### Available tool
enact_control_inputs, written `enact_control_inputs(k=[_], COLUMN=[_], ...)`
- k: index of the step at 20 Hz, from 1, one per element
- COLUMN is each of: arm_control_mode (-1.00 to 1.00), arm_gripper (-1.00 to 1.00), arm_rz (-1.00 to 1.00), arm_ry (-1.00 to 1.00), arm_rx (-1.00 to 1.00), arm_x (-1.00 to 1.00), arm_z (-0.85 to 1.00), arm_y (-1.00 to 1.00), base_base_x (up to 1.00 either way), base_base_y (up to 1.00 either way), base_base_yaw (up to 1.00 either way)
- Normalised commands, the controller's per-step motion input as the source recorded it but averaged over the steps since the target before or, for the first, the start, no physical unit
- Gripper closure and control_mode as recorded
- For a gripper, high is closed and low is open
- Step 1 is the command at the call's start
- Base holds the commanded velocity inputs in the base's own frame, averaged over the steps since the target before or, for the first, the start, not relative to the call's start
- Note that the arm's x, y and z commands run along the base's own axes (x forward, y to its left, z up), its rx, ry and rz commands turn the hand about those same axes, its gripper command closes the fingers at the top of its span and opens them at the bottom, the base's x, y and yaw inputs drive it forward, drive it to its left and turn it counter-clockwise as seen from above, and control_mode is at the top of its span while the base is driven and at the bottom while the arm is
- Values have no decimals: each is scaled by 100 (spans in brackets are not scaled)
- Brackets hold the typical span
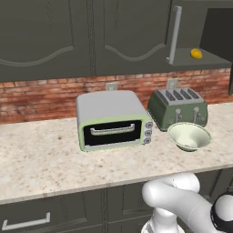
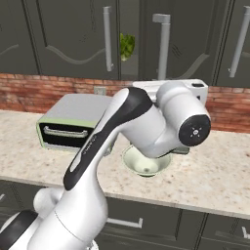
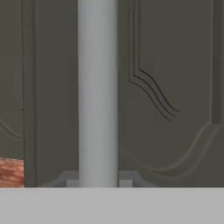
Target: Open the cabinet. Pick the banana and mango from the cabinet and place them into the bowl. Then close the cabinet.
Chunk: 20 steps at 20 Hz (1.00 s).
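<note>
gripper clenched on the long light-grey bar handle [image 3: 97,92] of the dark grey-green wall cabinet [image 1: 191,27], door ajar; small yellow-orange mango [image 1: 196,53] on its shelf, pale cream-green bowl [image 1: 189,136] below beside the dark green toaster [image 1: 178,108].

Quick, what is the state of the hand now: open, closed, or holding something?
Hand: holding something. The cabinet's bar handle stands right in front of it, and it is gripped.
</note>
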Motion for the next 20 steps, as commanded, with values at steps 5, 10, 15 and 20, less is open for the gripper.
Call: enact_control_inputs(k=[5, 10, 15, 20], arm_control_mode=[-100, -100, -100, -100], arm_gripper=[-100, -100, -100, -100], arm_rz=[-1, -9, -19, -19], arm_ry=[0, -6, -13, -13], arm_rx=[0, 0, 0, 0], arm_x=[0, -25, -75, -36], arm_z=[-2, 0, 2, 0], arm_y=[-2, -6, -2, 28], base_base_x=[0, 0, 0, 0], base_base_y=[0, 0, 0, 0], base_base_yaw=[0, 0, 0, 0])
